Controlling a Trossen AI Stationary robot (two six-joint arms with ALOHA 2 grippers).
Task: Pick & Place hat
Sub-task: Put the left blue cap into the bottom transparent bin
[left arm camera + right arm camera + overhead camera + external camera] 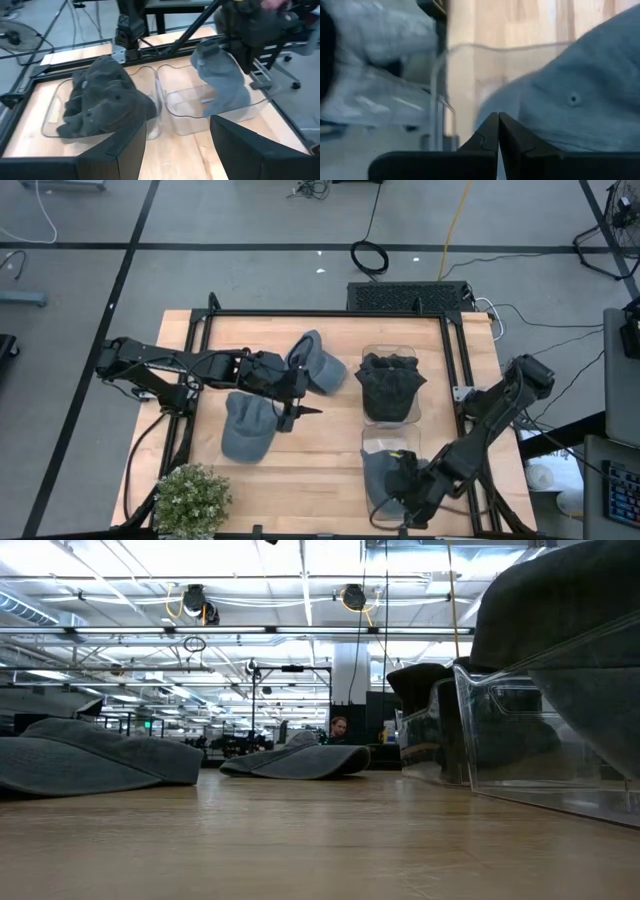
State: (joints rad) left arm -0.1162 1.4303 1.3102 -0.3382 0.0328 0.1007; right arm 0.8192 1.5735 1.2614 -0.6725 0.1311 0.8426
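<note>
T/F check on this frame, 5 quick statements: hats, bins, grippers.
1. Two grey hats lie loose on the table near the left gripper. True: one grey hat and another.
2. The far clear bin is empty. False: it holds a dark hat.
3. The right gripper is wide open. False: its fingers are shut together.
4. The near clear bin has a grey-blue hat in it. True.
5. A potted plant stands beside the right arm. False: it is at the near corner on the left arm's side.
</note>
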